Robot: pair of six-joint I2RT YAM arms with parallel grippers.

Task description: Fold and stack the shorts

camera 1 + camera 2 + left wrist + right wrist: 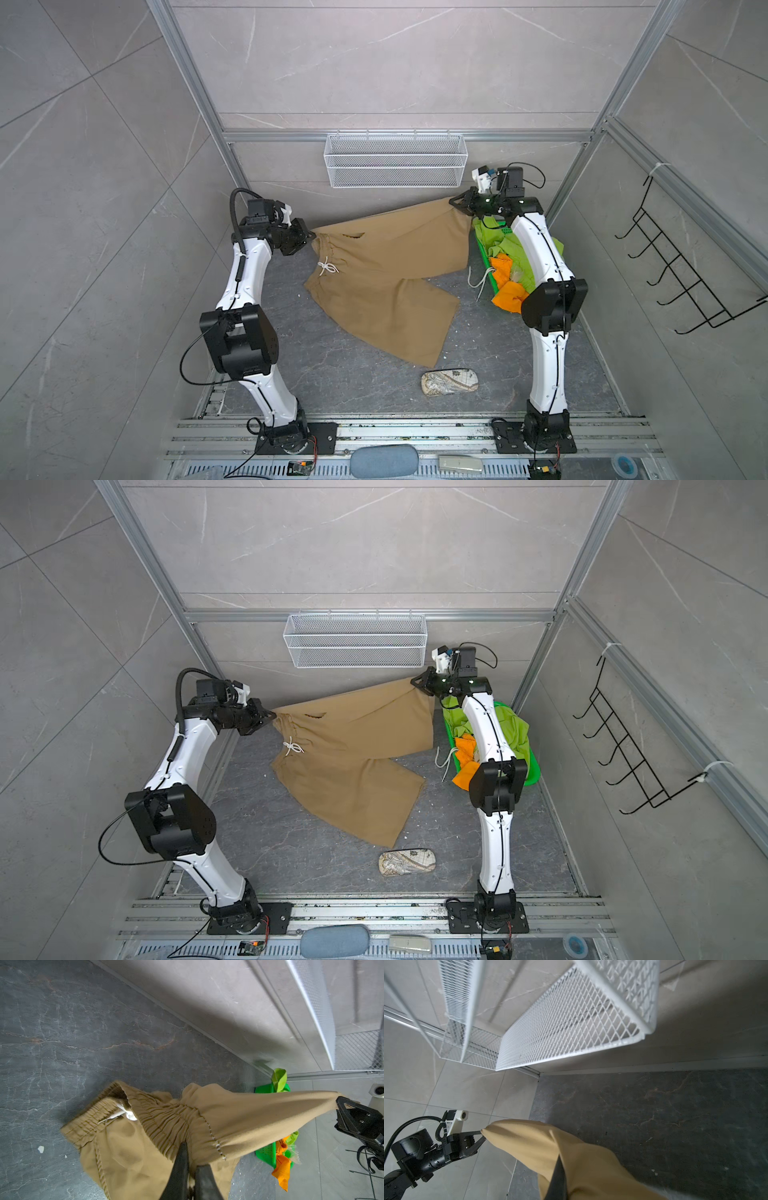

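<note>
Between left gripper (309, 237) and right gripper (454, 202) (both clamped) — tan shorts (382, 282) stretch.

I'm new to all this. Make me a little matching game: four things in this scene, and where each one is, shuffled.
Things:
1 tan shorts
2 lime green shorts
3 patterned pouch
4 white wire basket

Places:
A in the green plastic basket
B hanging up at the back
C stretched between the left pincer and right pincer
D lying alone near the front

Pairs: 1-C, 2-A, 3-D, 4-B
</note>
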